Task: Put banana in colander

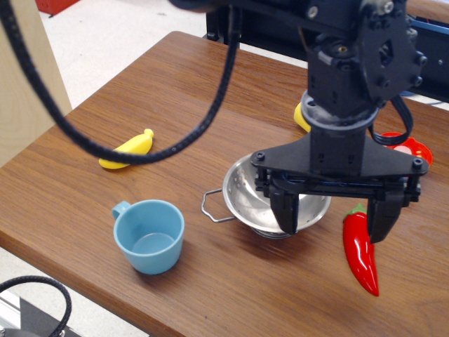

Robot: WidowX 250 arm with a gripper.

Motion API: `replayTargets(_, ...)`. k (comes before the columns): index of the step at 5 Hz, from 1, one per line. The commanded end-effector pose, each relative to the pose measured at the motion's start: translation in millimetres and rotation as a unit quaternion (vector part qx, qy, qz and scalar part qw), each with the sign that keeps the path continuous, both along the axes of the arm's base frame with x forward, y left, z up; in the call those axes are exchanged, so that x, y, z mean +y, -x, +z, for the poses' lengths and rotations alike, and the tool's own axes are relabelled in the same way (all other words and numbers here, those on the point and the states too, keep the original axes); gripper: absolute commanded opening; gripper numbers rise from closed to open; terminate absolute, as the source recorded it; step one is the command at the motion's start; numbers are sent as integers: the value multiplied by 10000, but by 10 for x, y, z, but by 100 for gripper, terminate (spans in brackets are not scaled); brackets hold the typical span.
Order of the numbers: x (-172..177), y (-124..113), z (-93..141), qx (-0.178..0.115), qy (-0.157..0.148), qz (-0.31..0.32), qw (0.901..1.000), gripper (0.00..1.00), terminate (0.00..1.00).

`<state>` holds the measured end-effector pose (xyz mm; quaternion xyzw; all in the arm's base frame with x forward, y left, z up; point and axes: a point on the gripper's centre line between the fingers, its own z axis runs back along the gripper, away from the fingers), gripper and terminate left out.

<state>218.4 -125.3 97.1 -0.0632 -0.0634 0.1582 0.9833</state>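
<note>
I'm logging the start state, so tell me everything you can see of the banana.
The banana is small, smooth, yellow and plastic-looking, slightly curved, with a stubby stem tip pointing up and right. It lies flat on the wooden table, left of the colander and above the light blue cup, touching neither. A black cable crosses in front of it.

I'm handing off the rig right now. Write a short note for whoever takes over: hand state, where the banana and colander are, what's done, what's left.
Hand: open, empty, hanging over the colander's right side.
Banana: lying on the table, left of the colander, untouched.
Colander: upright near table centre, nothing visible inside.
Nearby: blue cup front left, red pepper to the right.
Done: nothing yet.
Left: move left, grasp banana, carry it over, release into colander.
</note>
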Motion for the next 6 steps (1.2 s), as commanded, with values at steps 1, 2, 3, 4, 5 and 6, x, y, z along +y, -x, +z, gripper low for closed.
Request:
replayTargets(1, 0, 0, 0, 0, 0, 0, 10000, 100, 0)
replayTargets(2, 325, -19, 110, -89, -77, -582, 9982, 100, 0)
replayTargets(3, 672, -136, 202, -175, -231, -582, 9979, 100, 0)
replayTargets(4, 997, -270, 158, -352, -621, -741, 9947, 100, 0)
replayTargets(5, 1332, -487, 29, -434, -791, -1025, 9906, 100, 0)
replayTargets(6, 1647, -627, -83, -517, -974, -1174, 9869, 100, 0)
